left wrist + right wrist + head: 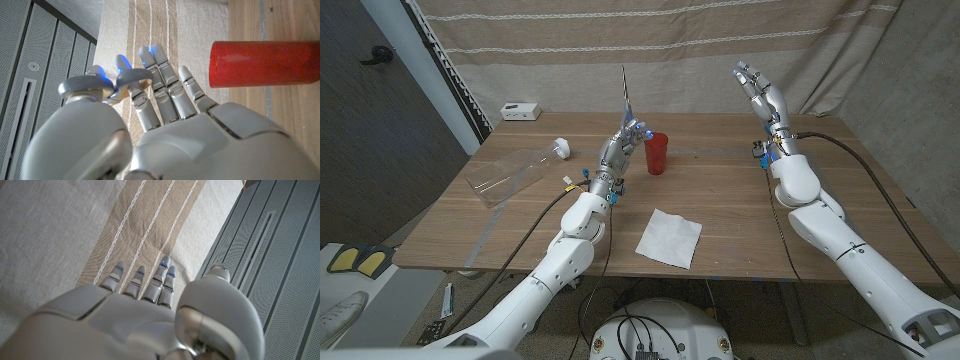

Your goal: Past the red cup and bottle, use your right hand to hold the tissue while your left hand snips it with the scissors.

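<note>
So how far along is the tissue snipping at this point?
Done: the left hand holds the scissors, blades pointing up, beside the red cup. In hand: nothing on the tissue, which lies flat and whole on the table. Left: the raised, empty right hand must hold it, then the snip.

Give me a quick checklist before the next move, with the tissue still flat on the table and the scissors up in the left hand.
1. Scissors held by left hand: ok, blades pointing up.
2. Blades open or closed: cannot tell.
3. Right hand free to take the tissue: ok, raised, fingers apart, holding nothing.
4. Tissue reachable: ok, lying flat near the front table edge, untouched.
5. Red cup clear of the left hand: not ok, standing right beside it.
6. Bottle out of the way: ok, lying on its side far left.
</note>
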Motion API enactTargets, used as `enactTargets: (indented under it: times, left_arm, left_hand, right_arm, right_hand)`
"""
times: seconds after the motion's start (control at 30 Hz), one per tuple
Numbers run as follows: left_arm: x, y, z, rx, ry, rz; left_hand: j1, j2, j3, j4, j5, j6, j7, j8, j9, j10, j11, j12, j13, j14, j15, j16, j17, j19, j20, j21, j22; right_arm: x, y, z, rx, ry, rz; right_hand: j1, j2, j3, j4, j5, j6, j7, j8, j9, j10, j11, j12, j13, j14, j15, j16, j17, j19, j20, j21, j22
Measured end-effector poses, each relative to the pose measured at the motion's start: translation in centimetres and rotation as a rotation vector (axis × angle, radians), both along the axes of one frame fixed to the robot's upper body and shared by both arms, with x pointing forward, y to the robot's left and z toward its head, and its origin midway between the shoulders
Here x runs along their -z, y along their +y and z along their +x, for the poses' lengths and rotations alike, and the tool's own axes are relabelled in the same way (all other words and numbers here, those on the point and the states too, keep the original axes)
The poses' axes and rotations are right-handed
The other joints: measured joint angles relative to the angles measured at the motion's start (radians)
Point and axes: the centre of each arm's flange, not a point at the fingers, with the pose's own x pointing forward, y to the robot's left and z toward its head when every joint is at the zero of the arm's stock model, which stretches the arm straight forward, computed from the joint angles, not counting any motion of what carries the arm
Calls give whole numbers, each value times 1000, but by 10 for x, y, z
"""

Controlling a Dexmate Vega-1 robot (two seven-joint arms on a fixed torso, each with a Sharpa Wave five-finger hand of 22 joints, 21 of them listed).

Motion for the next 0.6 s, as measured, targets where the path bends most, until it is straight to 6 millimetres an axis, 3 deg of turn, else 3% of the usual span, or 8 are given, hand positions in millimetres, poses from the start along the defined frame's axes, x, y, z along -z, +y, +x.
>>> enactTargets:
  times: [0.13, 0.3, 0.4, 0.6]
  left_arm:
    - [0, 2, 0, -11, -8, 14]
    - [0, 4, -2, -26, -17, 37]
    - [0, 5, -4, -30, -25, 52]
    - [0, 7, -7, -38, -39, 82]
  left_hand:
    - [-7, 4, -52, 2, 2, -12, -6, -2, 0, -8, -8, -9, -5, -18, 7, -4, -2, 0, 0, -14, 0]
    - [-40, 0, -153, 6, 2, -14, -7, -8, 0, -14, -14, -18, -9, -37, 16, -4, -8, 0, 0, -36, 0]
    - [-56, 0, -233, 7, -8, -14, -7, -8, 0, -16, -16, -23, -14, -53, 21, -4, -11, 0, 0, -54, 0]
    - [-74, 5, -326, 12, -17, -14, -7, -8, 0, -23, -23, -36, -23, -72, 30, -3, -16, 0, 0, -71, 0]
  right_arm:
    - [-1, 0, -1, 1, -2, 1]
    - [-1, -1, -2, 2, -3, 1]
    - [0, -1, -2, 2, -3, 1]
    - [0, -3, -3, 3, -4, 2]
  right_hand:
    - [0, 0, -3, -3, 0, -30, 15, -9, 0, -5, 5, 0, 0, 0, 0, 0, 0, 0, 0, 0, 0]
    - [0, 0, 2, -7, 0, -35, 20, -9, 0, -5, 5, -7, 0, 0, 0, 0, 0, -6, 6, 0, 0]
    - [0, 0, 2, -7, 0, -35, 20, -9, 0, -9, 1, -7, 0, -4, 4, 0, 0, -6, 6, -6, 0]
    - [0, 0, 2, -7, 0, -35, 20, -9, 0, -11, 0, -7, 0, -6, 6, 0, 0, -2, 9, -6, 0]
